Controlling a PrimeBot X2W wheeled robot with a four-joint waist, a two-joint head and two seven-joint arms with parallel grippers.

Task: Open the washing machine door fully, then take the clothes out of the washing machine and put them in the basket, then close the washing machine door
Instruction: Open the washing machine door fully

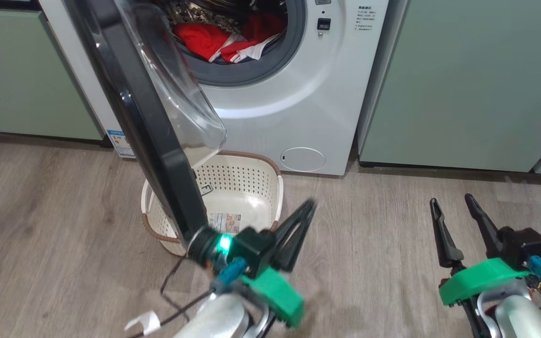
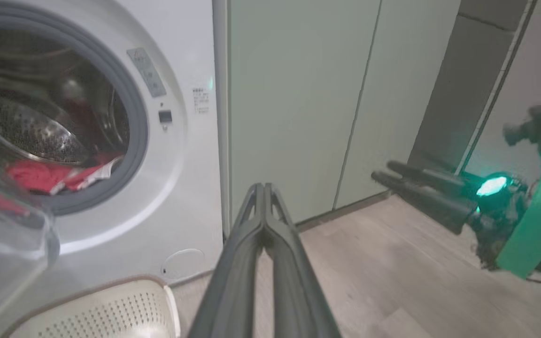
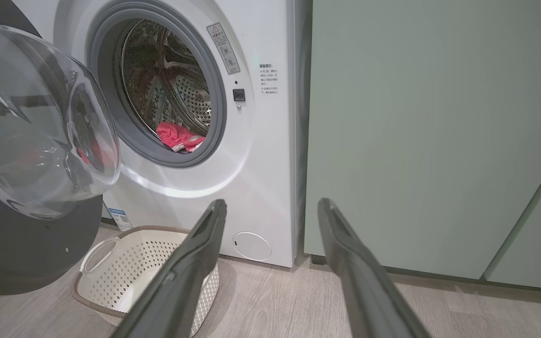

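Lying heaped at the front lip of the drum (image 3: 176, 89), the clothes (image 1: 214, 40) sit ahead of and above the left claw (image 1: 309, 206), shut and empty just beside the washing machine door (image 1: 148, 131). The right claw (image 1: 452, 201), wide open and empty, hangs farther right.

Straight ahead of the right gripper (image 3: 271, 204) stands the big white front-loading washing machine (image 3: 261, 155), with the bright red fabric clothes (image 3: 176, 136) in its drum. Left of the fingers (image 3: 200, 253), the round black-rimmed glass door (image 3: 40, 122) hangs above the cream perforated plastic basket (image 3: 134, 263). Pale green cabinets (image 3: 416, 131) stand beyond the right finger.
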